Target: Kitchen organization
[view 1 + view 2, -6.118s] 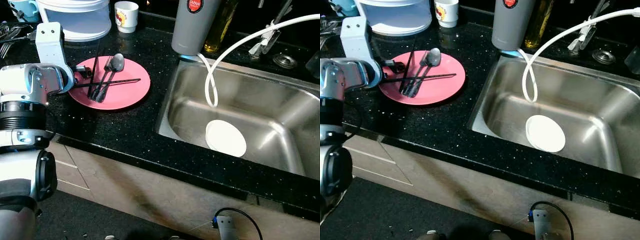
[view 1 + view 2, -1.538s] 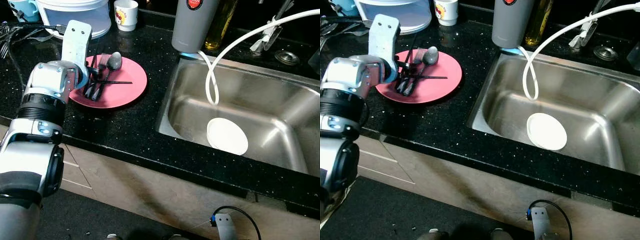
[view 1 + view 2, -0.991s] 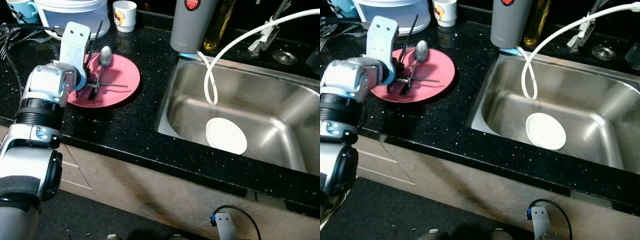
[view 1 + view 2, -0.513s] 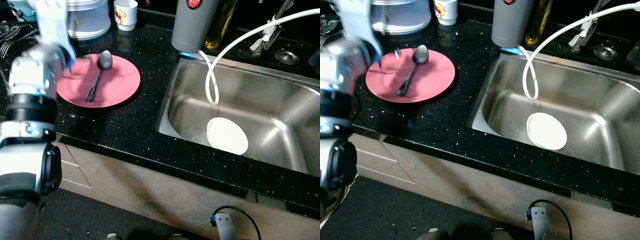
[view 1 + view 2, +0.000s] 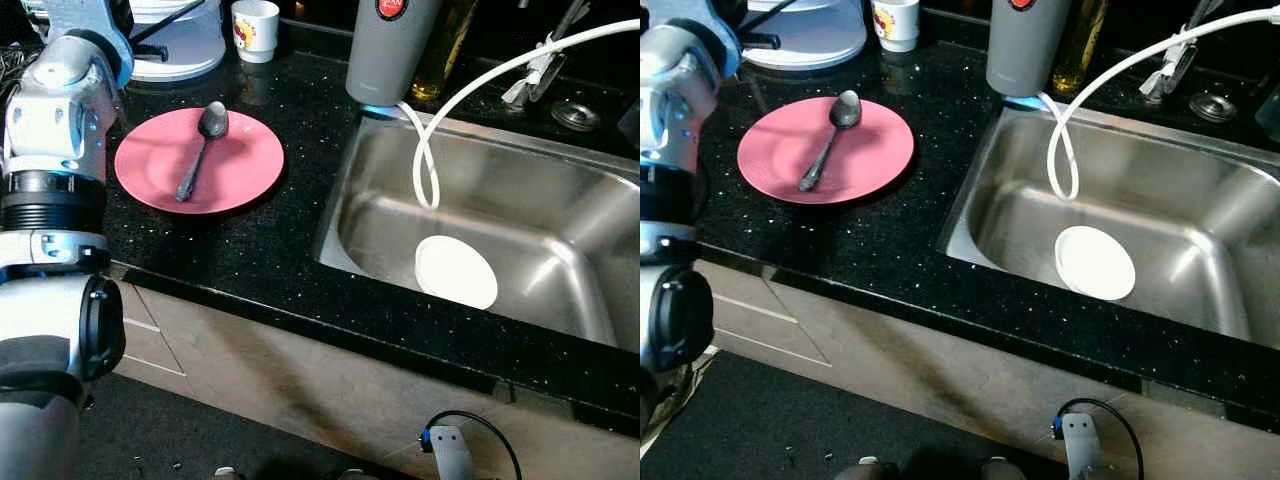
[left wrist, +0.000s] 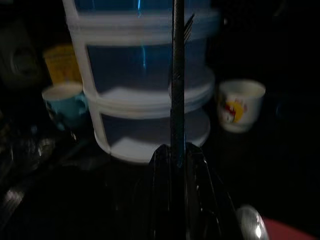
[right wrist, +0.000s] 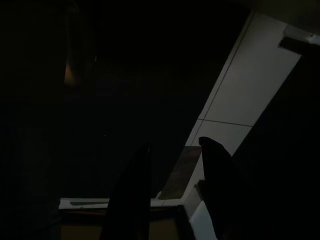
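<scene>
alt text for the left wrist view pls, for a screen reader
The left pincer is shut on dark utensils, a fork's tines showing at their top, pointing up in front of a stacked white container. A blue mug and a white cup with a red and yellow print flank the container on the dark counter. The view is dim.

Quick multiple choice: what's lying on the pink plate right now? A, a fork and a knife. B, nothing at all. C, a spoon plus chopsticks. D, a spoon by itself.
D: a single spoon lies on the pink plate, while the left gripper, raised near the white container, is shut on dark utensils.
</scene>
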### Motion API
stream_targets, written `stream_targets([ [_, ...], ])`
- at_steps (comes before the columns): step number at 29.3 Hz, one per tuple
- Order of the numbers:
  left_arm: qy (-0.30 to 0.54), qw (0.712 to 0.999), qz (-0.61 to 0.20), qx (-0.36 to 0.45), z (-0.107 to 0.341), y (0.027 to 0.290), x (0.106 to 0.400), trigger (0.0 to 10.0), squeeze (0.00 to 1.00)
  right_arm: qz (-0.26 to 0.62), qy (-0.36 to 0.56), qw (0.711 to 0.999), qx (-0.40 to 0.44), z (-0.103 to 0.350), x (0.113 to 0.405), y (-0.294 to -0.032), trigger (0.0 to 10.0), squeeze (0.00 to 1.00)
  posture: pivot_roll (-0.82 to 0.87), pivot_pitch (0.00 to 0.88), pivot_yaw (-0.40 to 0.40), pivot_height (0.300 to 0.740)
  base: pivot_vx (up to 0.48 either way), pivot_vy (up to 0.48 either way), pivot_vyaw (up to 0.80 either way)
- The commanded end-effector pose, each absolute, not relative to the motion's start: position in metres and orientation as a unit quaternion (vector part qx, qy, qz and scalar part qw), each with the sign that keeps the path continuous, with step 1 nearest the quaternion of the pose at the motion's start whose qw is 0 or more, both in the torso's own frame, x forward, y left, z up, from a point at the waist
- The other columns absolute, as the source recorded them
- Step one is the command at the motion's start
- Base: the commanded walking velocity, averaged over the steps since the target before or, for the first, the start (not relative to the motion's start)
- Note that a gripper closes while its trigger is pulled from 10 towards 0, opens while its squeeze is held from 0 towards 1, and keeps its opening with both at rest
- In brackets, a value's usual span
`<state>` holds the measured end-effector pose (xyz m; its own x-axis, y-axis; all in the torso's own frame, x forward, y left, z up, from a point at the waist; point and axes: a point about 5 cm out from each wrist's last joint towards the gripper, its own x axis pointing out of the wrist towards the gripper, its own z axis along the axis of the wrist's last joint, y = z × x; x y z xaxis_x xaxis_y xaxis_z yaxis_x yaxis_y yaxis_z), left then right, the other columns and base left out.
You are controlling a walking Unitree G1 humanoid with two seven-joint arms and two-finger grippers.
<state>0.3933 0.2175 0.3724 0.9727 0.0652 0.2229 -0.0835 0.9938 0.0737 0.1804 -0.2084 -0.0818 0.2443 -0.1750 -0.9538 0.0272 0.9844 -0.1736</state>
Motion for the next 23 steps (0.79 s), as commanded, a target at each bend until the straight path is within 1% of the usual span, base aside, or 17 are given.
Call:
stream_targets([
  [1,-0.049,0.998,0.022,0.036,0.342,0.211,0.402,3.3,0.0,-0.066,0.617,0.782,-0.059,-0.084,0.175,-0.21,10.0,0.0,0.09,0.165,-0.028,0.74,0.0,0.0,0.0],
  [3,0.001,1.0,0.005,0.03,0.322,0.207,0.406,4.0,0.0,-0.065,0.617,0.782,-0.059,-0.084,0.175,-0.21,10.0,0.0,0.09,0.167,-0.028,0.74,0.0,0.0,0.0],
  [5,0.056,0.998,-0.012,0.018,0.298,0.201,0.408,4.1,0.0,-0.065,0.617,0.782,-0.059,-0.084,0.175,-0.21,10.0,0.0,0.08,0.171,-0.028,0.74,0.0,0.0,0.0],
  [6,0.056,0.998,-0.012,0.018,0.298,0.201,0.408,4.1,0.0,-0.065,0.617,0.782,-0.059,-0.084,0.175,-0.21,10.0,0.0,0.08,0.171,-0.028,0.74,0.0,0.0,0.0],
  [8,0.103,0.994,-0.033,-0.002,0.275,0.194,0.409,4.4,0.0,-0.065,0.617,0.782,-0.058,-0.084,0.175,-0.209,10.0,0.0,0.08,0.174,-0.027,0.74,0.0,0.0,0.0],
  [12,0.105,0.994,-0.041,-0.004,0.274,0.192,0.41,4.4,0.0,-0.066,0.617,0.782,-0.057,-0.084,0.175,-0.209,10.0,0.0,0.08,0.175,-0.027,0.74,0.0,0.0,0.0],
  [17,0.062,0.994,-0.088,-0.008,0.293,0.179,0.411,4.6,0.0,-0.066,0.617,0.782,-0.058,-0.084,0.175,-0.21,10.0,0.0,0.08,0.177,-0.026,0.74,0.0,0.0,0.0],
  [18,0.053,0.993,-0.102,-0.009,0.297,0.176,0.41,4.8,0.0,-0.065,0.618,0.782,-0.058,-0.084,0.175,-0.21,10.0,0.0,0.08,0.177,-0.026,0.74,0.0,0.0,0.0],
  [21,0.053,0.993,-0.102,-0.009,0.297,0.176,0.41,4.8,0.0,-0.065,0.618,0.782,-0.058,-0.084,0.175,-0.21,10.0,0.0,0.08,0.177,-0.026,0.74,0.0,0.0,0.0],
  [22,0.046,0.991,-0.123,-0.015,0.302,0.17,0.409,5.6,0.0,-0.065,0.618,0.782,-0.059,-0.084,0.175,-0.21,10.0,0.0,0.08,0.177,-0.026,0.74,0.0,0.0,0.0],
  [23,0.042,0.987,-0.153,-0.023,0.306,0.164,0.406,8.4,0.0,-0.064,0.618,0.782,-0.059,-0.084,0.175,-0.21,10.0,0.0,0.08,0.179,-0.025,0.74,0.0,0.0,0.0],
])
